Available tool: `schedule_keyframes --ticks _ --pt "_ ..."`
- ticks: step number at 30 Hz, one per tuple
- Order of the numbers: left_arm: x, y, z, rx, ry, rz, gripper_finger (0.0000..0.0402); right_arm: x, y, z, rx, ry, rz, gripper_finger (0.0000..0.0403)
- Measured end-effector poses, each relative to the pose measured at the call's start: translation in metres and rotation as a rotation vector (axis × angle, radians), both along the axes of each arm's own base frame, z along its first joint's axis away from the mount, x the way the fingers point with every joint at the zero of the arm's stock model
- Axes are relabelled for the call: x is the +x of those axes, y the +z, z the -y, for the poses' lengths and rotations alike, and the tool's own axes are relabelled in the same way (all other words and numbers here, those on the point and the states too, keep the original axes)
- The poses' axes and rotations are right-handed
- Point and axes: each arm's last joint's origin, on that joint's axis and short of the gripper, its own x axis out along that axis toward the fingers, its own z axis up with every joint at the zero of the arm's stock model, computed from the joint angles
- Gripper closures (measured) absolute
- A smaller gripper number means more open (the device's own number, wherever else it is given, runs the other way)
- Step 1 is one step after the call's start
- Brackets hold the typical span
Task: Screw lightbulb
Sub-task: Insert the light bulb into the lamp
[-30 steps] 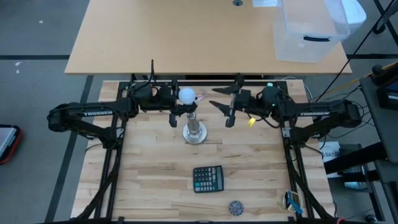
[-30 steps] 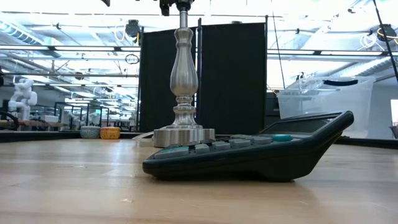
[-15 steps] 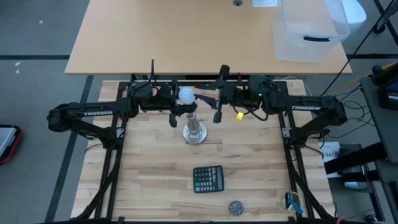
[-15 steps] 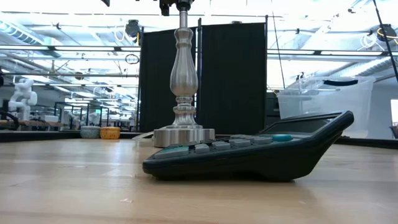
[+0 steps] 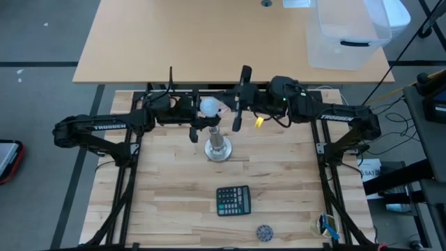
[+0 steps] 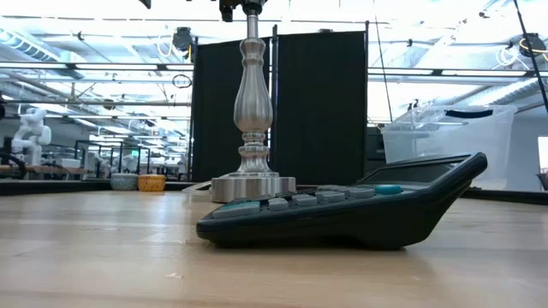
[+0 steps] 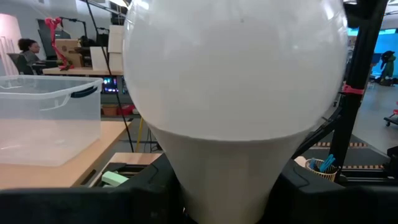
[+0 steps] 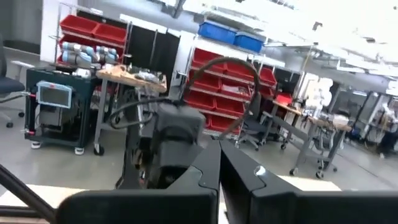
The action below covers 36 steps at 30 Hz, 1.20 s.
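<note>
The frosted white lightbulb point(image 5: 208, 107) point(image 7: 236, 68) stands upright on top of the silver stand point(image 5: 218, 148) point(image 6: 251, 111), whose round base rests on the wooden table. My left gripper point(image 5: 201, 124) reaches in level from the table's left and is part open around the bulb. Just right of the bulb and at about its height, my right gripper point(image 5: 235, 111) point(image 8: 219, 180) points left with its fingers shut on nothing. The right wrist view shows the left arm's gripper ahead, but not the bulb. My left gripper has the bulb's tapering neck point(image 7: 224, 199) between its two fingers point(image 7: 155, 193), low down where it meets the stand's top. The fingers come level from the table's left. The bulb stands upright above them on the stand. The lowest part of the contact lies below the picture's edge.
A dark calculator point(image 5: 233, 201) point(image 6: 342, 210) lies on the table nearer the front, with a small round object point(image 5: 264, 231) beyond it toward the near edge. A clear plastic bin point(image 5: 348, 35) stands on the separate table at the far right.
My right gripper has moved toward the table's left and upward, closing just right of the bulb. Its fingers, spread wide a second ago, have shut. The left gripper, the bulb and the stand have kept still.
</note>
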Motion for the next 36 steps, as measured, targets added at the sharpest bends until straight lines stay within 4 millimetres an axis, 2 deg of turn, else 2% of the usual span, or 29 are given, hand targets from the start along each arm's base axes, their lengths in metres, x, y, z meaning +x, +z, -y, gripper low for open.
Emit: schedule_keyframes --ticks 5,14,19,24,27,36 --pt "0.0 0.0 0.0 0.0 0.0 0.0 0.0255 -0.001 0.0 0.006 0.04 -0.016 -0.062 0.0402" --pt "0.0 0.0 0.0 0.0 0.002 -0.001 0.0255 -0.01 0.024 0.006 0.071 -0.014 -0.111 0.0403" --pt "0.0 0.0 0.0 0.0 0.005 -0.002 0.0255 0.007 0.026 0.009 0.075 -0.019 -0.229 0.0403" --pt "0.0 0.0 0.0 -0.001 0.005 -0.002 0.0255 0.018 0.042 0.011 0.062 -0.023 -0.283 0.0403" --pt "0.0 0.0 0.0 -0.001 0.005 -0.003 0.0255 0.025 0.044 0.012 0.05 -0.022 -0.307 0.0403" --pt "0.0 0.0 0.0 0.0 0.006 -0.002 0.0255 0.029 0.035 0.013 0.078 -0.026 -0.405 0.0403"
